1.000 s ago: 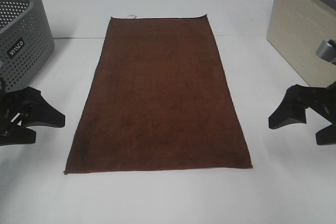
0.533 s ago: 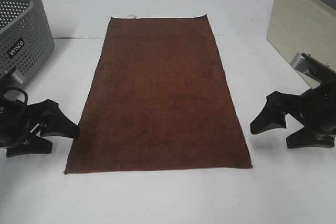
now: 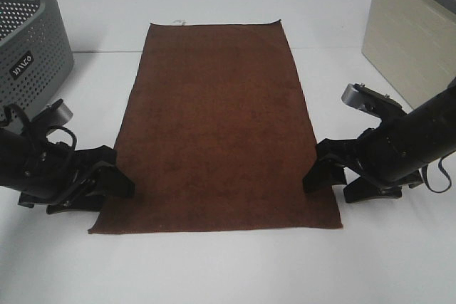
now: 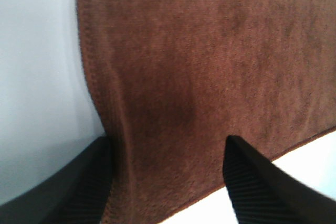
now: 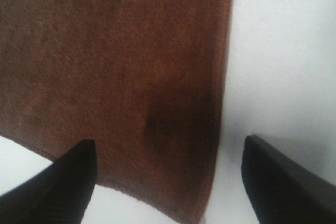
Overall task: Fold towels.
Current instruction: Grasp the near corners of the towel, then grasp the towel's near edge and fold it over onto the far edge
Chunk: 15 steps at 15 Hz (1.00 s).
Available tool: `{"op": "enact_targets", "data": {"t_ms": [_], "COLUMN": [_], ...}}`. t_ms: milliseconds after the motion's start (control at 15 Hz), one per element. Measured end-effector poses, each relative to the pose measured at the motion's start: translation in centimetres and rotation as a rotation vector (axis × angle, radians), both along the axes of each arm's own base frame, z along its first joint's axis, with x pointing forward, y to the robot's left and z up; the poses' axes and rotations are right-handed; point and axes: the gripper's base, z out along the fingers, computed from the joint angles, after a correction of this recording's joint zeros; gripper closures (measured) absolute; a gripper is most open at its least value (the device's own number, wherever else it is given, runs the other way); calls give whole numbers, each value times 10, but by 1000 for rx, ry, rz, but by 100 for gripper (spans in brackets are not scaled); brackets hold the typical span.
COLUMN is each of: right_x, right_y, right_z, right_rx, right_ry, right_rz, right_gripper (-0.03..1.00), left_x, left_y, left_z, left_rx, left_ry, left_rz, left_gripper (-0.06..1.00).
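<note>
The dark reddish-brown towel (image 3: pixel 221 126) lies flat and spread out on the white table, long side running away from me, with a small white tag (image 3: pixel 178 22) at its far short edge. My left gripper (image 3: pixel 117 174) is open and low at the towel's left long edge near the near-left corner. In the left wrist view the towel (image 4: pixel 210 61) lies between my open left gripper (image 4: pixel 168 187). My right gripper (image 3: pixel 324 178) is open at the right long edge near the near-right corner. The right wrist view shows the towel's edge (image 5: pixel 121 51) between my open right gripper (image 5: pixel 168 177).
A grey perforated basket (image 3: pixel 28 40) stands at the far left. A beige cabinet (image 3: pixel 413 40) stands at the far right. The white table (image 3: pixel 228 268) extends in front of the towel's near edge.
Both grippers have moved inward and down from the table's sides to the towel's long edges near its near corners. The towel has not moved.
</note>
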Motion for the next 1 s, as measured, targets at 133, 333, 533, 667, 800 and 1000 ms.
{"op": "enact_targets", "data": {"t_ms": [133,333,533,667,800,1000], "right_x": [9,19,18,18,18,16], "right_y": [5,8,8,8,8,10], "right_z": [-4,-10,-14,-14,-14,2], "right_rx": [24,47,43,46,48,71], "right_ry": [15,35,48,69,77,73], "right_rz": [-10,-13,-19,-56,-67,-58], "right_gripper": [28,50,80,97,97,97], "left_x": [7,16,16,16,15,15], "left_y": [-8,-10,-11,-11,-11,-11], "left_z": [-2,-4,-9,-10,-9,12], "left_rx": [-5,-19,-6,-4,-3,-2], "left_ry": [-9,-1,11,12,9,-37], "left_rz": [-17,6,6,4,-8,-26], "left_gripper": [37,47,82,93,94,94]}}
